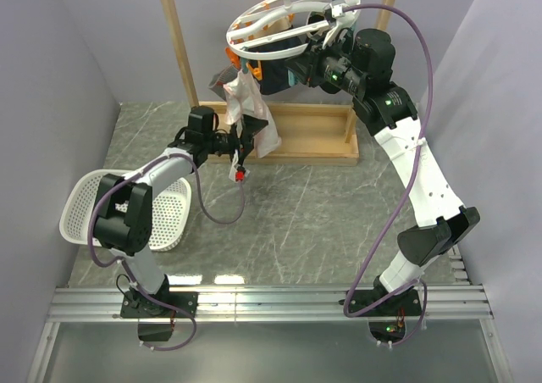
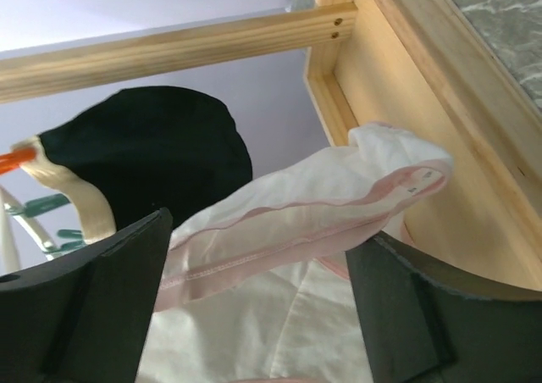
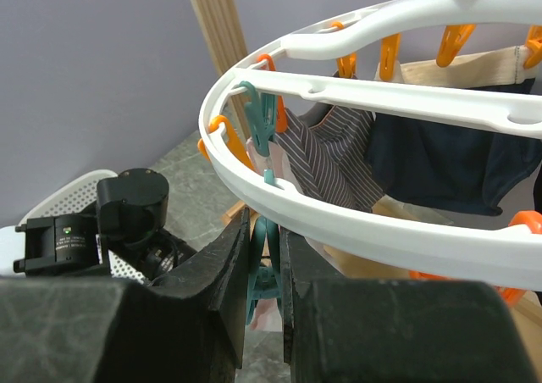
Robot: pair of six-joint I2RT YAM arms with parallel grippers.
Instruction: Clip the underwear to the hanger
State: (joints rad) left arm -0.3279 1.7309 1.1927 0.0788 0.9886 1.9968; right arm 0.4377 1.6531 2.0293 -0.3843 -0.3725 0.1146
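We see the underwear (image 1: 247,103) dangling under the hanger (image 1: 254,23), the left gripper (image 2: 262,315) spread wide around its hem and the right gripper (image 3: 264,239) pinched on a teal clip (image 3: 261,277). The clip may be biting fabric, though that's hard to confirm. Gripping the hem is next.

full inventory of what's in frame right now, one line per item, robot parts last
underwear: one, white with pink trim, hanging under the hanger's left side
hanger: one, white oval, hooked on the rack's top bar
orange clips: several, around the hanger
teal clip: at least two, one pinched by the right gripper
dark garment: at least one, navy, clipped to the hanger
striped cloth: one, grey, clipped beside it
wooden rack: one, pale wood, back of table
basket: one, white, table's left
table: one, grey marble
left gripper: open, either side of the underwear
right gripper: shut on a teal clip
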